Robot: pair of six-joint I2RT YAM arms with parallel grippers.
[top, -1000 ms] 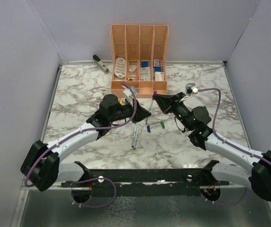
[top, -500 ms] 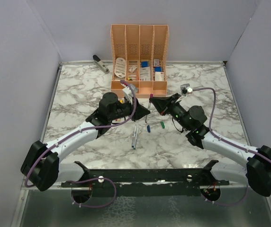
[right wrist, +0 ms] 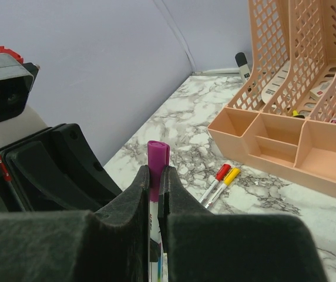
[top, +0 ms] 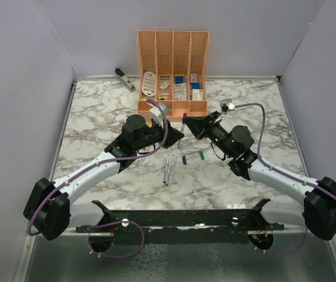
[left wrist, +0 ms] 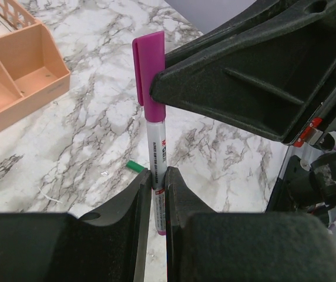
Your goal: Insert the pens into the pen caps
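Pen (left wrist: 156,154) upright (magenta cap (left wrist: 149,64) uppermost)

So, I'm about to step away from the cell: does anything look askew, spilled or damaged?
Nothing stands out. The magenta cap, clamped by the right gripper, sits in line with the pen held by the left gripper. The blue cap and green cap lie loose on the table, not yet fitted.

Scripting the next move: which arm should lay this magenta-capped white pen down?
Probably left: the left gripper clamps the thin white pen, while the right gripper only pinches its magenta plastic cap, which could slip off.
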